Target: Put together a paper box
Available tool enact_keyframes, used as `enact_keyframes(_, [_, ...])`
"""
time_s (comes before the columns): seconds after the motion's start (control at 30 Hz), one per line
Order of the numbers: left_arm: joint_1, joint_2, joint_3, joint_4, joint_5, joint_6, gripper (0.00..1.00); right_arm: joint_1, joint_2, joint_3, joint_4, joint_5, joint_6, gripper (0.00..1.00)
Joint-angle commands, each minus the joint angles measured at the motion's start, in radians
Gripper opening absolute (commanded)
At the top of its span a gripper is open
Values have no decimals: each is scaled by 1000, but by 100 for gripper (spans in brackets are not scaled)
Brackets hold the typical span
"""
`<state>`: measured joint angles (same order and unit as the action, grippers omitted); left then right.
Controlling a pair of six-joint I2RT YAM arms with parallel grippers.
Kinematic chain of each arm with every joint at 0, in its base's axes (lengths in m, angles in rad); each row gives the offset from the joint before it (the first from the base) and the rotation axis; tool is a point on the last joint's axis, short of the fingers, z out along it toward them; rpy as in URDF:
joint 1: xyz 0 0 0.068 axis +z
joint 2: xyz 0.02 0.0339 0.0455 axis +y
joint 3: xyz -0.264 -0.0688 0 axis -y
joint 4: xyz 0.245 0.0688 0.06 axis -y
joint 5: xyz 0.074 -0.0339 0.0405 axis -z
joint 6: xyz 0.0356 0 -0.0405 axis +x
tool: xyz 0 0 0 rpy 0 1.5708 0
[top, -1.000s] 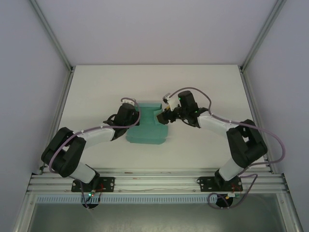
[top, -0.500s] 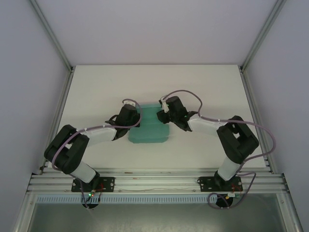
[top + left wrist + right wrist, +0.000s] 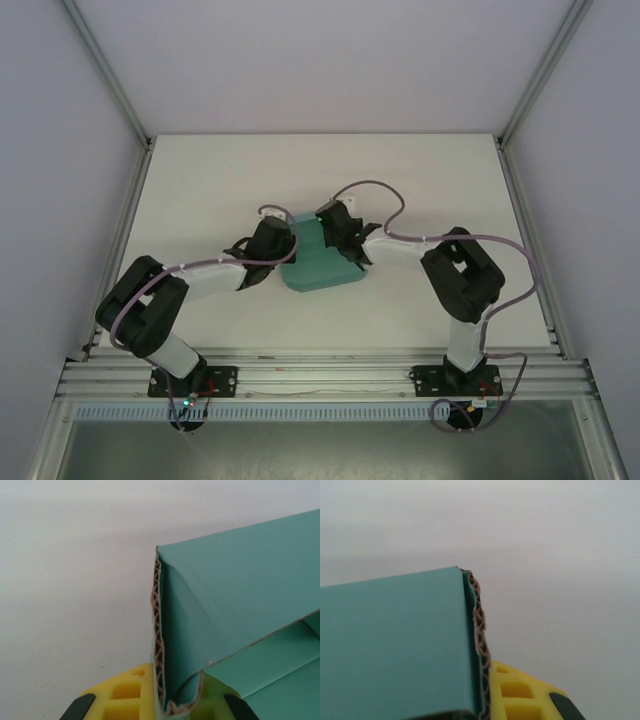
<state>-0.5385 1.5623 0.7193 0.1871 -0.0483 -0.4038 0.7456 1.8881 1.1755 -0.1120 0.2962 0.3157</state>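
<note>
The teal-green paper box [image 3: 320,270] lies mid-table, partly folded, its corrugated cut edges showing. In the top view my left gripper [image 3: 289,243] is at the box's left wall and my right gripper [image 3: 331,232] at its far right side. The left wrist view has the left gripper [image 3: 176,702] shut on a doubled-over wall of the box [image 3: 240,595], with yellow fingers [image 3: 127,695] either side of it. Seen from the right wrist, the right gripper [image 3: 481,700] is shut on a panel of the box [image 3: 395,650]. One yellow finger [image 3: 520,697] presses its edge; the other is hidden behind the card.
The white table [image 3: 200,190] is bordered by grey walls and aluminium frame posts [image 3: 110,70]. A metal rail [image 3: 320,375] with both arm bases runs along the near edge. Purple cables [image 3: 380,190] loop above the right arm.
My right arm has swung left onto the box and its gripper has closed on a panel. The box's far flap has folded in and the box has turned slightly. The left gripper kept its grip.
</note>
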Motion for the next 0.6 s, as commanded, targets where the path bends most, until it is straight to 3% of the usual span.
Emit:
enact_keyframes(0.0, [12,4,18,-75,-99,-75,0,-54,74,51,-300,381,214,0])
enact_keyframes(0.13, [9,11,31,-83,-100,-93,0,-54,138,130,-437,480,324,0])
enact_keyframes(0.57, [-23,86,104,-101,-71,-115,0,-44,204,196,-431,533,441,0])
